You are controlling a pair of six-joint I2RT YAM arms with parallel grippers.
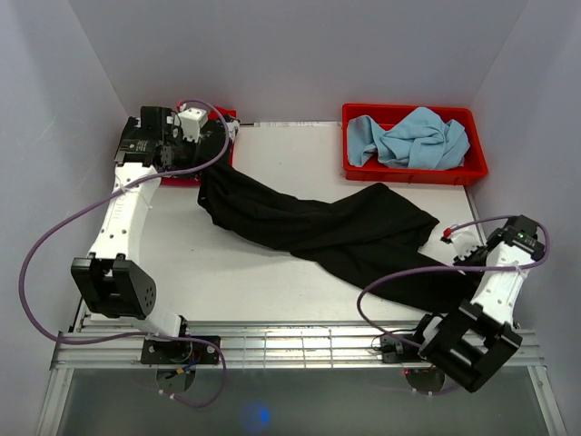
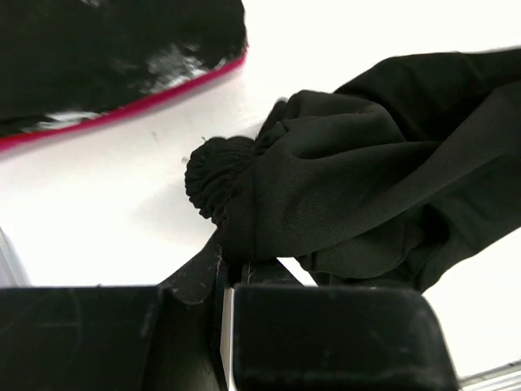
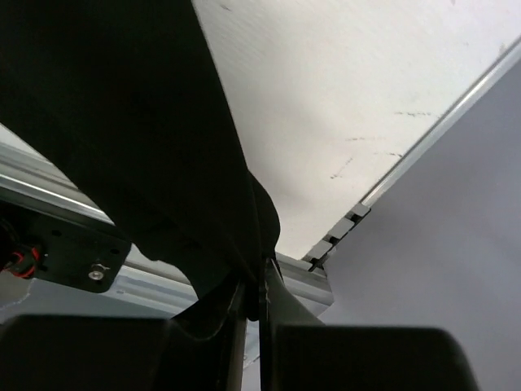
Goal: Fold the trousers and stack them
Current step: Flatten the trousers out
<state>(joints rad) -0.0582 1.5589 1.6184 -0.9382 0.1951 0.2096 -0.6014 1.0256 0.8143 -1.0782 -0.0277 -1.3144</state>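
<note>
Trousers (image 1: 336, 232) stretched slantwise, left end effector (image 2: 221, 269) pinching one end, right end effector (image 3: 259, 285) pinching the other

A white table (image 1: 272, 150) fills the view. At its two o'clock corner sits a red bin (image 1: 410, 173) with a crumpled light-blue cloth (image 1: 413, 138) heaped inside. At ten o'clock a flat red tray (image 1: 179, 180) lies partly hidden. The left wrist view shows a black garment. Aluminium rails (image 1: 300, 347) run along the six o'clock edge. Grey walls (image 1: 290, 54) enclose three sides.
</note>
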